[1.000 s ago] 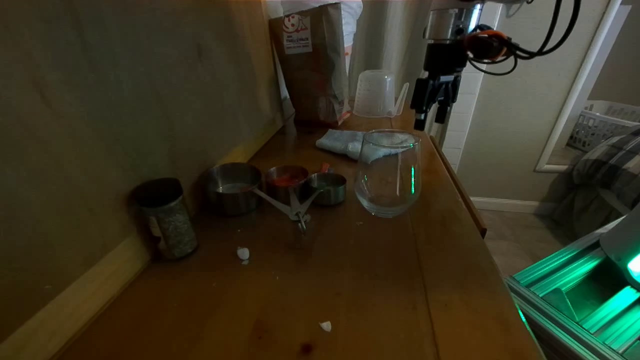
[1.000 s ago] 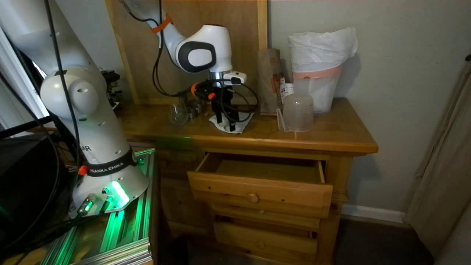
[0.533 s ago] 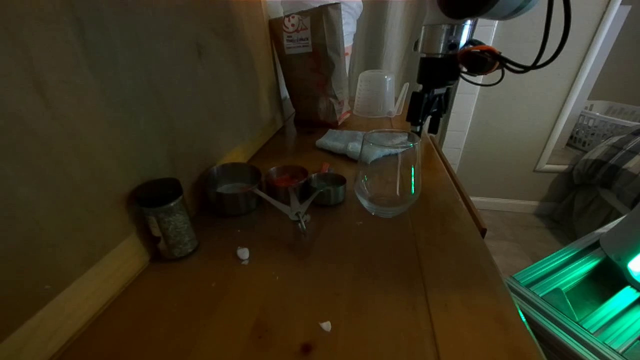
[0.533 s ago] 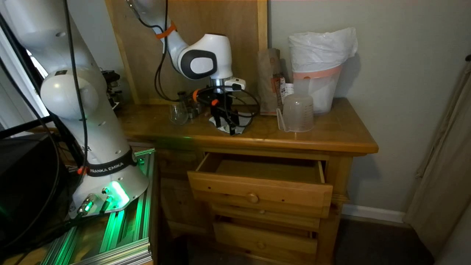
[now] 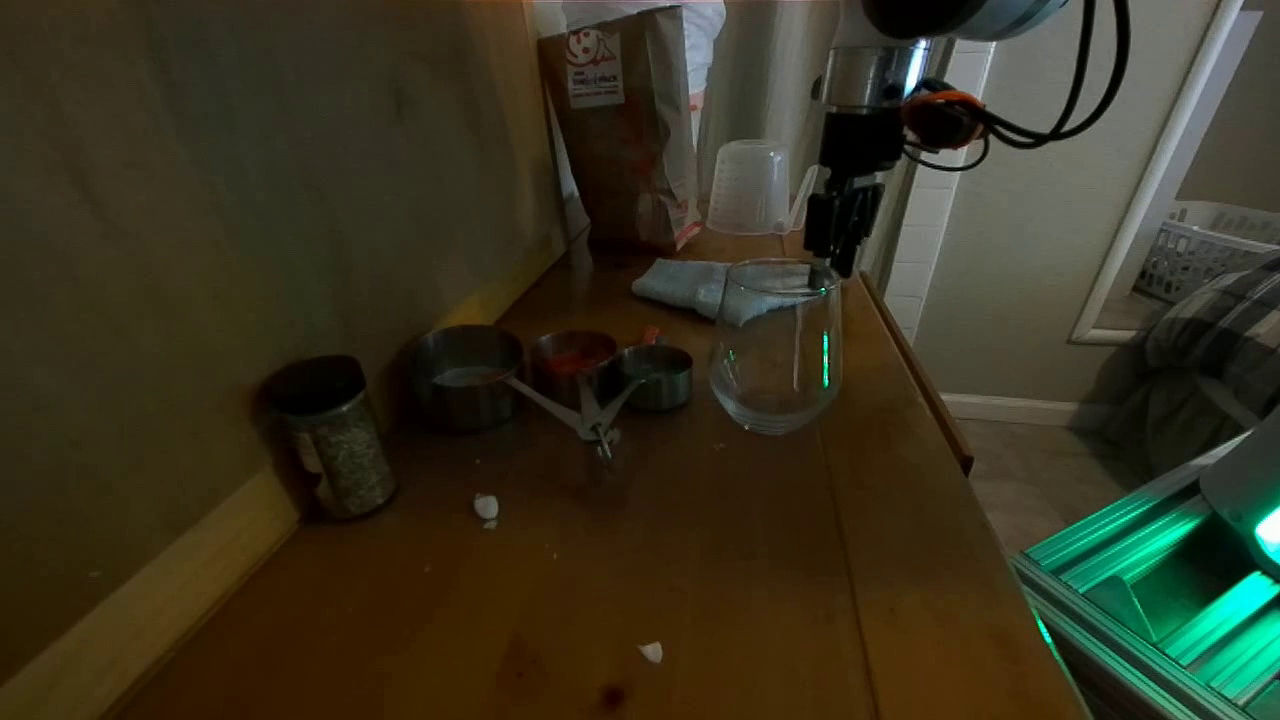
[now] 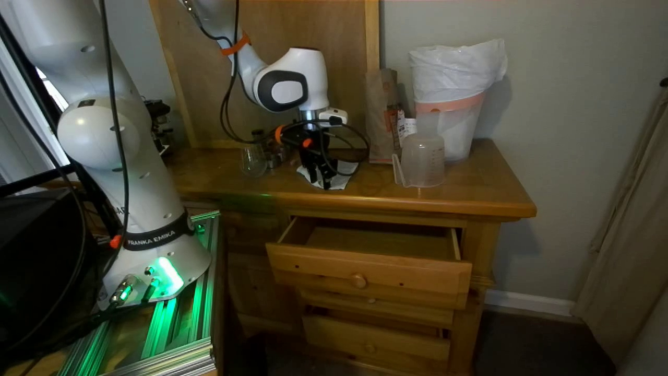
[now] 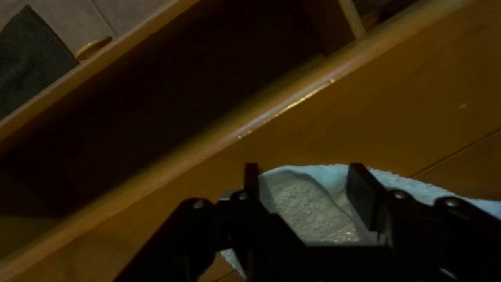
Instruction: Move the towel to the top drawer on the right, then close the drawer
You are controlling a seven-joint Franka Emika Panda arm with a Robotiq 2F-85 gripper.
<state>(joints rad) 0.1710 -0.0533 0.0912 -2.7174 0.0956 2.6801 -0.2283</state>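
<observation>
Both fingers [image 7: 363, 192] of our gripper [image 7: 303, 176] stand apart at the towel [image 5: 690, 285], and we see the counter [image 6: 485, 177] beneath it, the pulled-out drawer [image 6: 368, 263] lower in front, glass [image 5: 775, 370] and jug [image 6: 425, 162] either side.

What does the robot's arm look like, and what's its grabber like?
The arm is white, smooth and rounded. Black cables run along it, with an orange strap around one part. Near the bottom are a glowing green light and a black band saying FRANKA EMIKA. A shiny silver collar sits above the gripper, which is black with two slim fingers.
</observation>
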